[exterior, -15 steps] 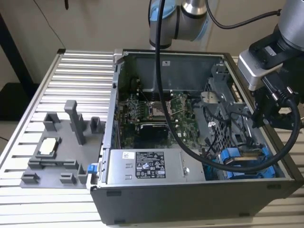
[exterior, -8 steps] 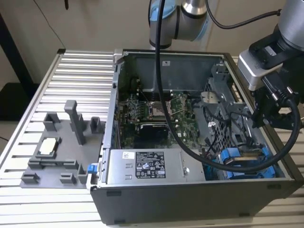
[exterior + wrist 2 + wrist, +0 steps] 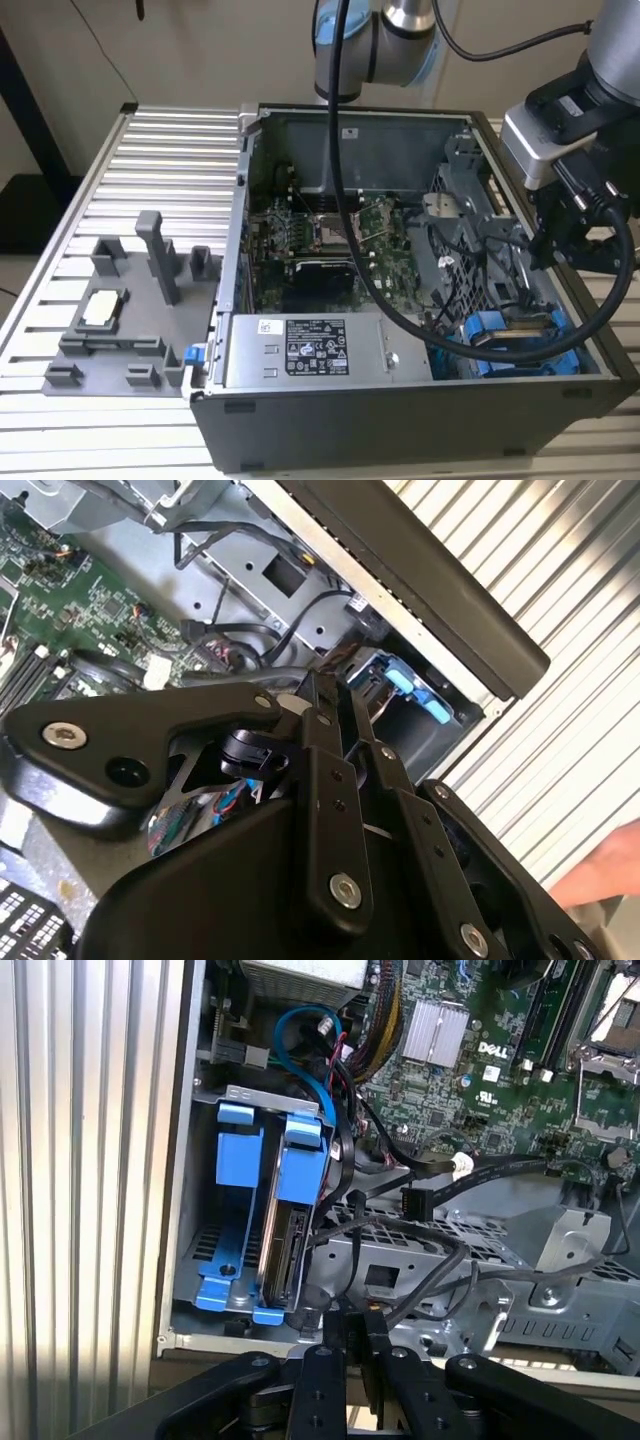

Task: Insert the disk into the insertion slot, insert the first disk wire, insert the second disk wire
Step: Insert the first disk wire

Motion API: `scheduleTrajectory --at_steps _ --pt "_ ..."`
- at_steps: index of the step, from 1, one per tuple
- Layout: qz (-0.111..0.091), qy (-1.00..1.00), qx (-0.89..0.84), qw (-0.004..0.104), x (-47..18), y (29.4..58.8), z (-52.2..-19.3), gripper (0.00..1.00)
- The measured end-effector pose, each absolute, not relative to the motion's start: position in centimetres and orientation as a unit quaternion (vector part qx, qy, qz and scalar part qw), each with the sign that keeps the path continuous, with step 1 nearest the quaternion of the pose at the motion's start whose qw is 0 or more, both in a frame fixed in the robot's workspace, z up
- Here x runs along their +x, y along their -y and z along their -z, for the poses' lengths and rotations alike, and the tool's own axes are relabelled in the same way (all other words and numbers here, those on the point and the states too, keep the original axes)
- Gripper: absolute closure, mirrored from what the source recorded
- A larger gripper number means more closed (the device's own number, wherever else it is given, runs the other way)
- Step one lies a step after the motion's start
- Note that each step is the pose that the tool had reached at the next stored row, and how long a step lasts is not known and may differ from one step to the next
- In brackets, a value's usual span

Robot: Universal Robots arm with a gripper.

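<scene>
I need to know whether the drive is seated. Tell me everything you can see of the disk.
The disk stands on edge in the insertion slot, in a corner of the computer case by its outer wall. In the first wrist view its thin grey side and dark connector end show. A bright blue plastic carrier clasps it, and a second blue frame sits alongside. Black cables cross its connector end; whether any is plugged in cannot be told. The end effector hovers near that end.

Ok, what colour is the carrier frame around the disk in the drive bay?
Bright blue; the carrier frame shows best in the first wrist view.
</scene>
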State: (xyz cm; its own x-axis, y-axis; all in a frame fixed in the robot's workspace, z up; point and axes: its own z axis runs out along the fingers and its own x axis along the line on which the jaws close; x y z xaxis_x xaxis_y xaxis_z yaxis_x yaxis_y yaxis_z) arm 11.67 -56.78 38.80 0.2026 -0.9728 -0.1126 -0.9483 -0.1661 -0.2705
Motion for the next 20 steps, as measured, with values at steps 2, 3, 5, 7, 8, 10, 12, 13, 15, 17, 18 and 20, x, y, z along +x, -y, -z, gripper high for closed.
scheduleTrajectory --at_steps 2,3,5,7,8,10,12,13,15,17,18,20 --pt "0.040 -0.631 -0.763 0.139 11.9 56.8 -38.8 0.81" --pt "0.038 -0.631 -0.763 0.137 12.1 56.8 -38.8 0.81" --pt "0.034 -0.632 -0.763 0.133 12.5 56.8 -38.7 0.81" --pt "0.030 -0.632 -0.763 0.130 12.9 56.9 -38.6 0.81" --pt "0.028 -0.633 -0.763 0.129 13.1 56.9 -38.6 0.81" --pt "0.024 -0.633 -0.763 0.125 13.4 57.0 -38.5 0.81" --pt "0.020 -0.634 -0.763 0.122 13.7 57.0 -38.4 0.81" --pt "0.018 -0.634 -0.764 0.120 13.8 57.0 -38.4 0.81" --pt "0.014 -0.635 -0.764 0.115 14.1 57.0 -38.4 0.81" --pt "0.010 -0.636 -0.764 0.110 14.5 57.0 -38.3 0.81" --pt "0.008 -0.636 -0.764 0.107 14.6 57.0 -38.3 0.81" --pt "0.006 -0.637 -0.764 0.103 14.8 57.0 -38.3 0.81"
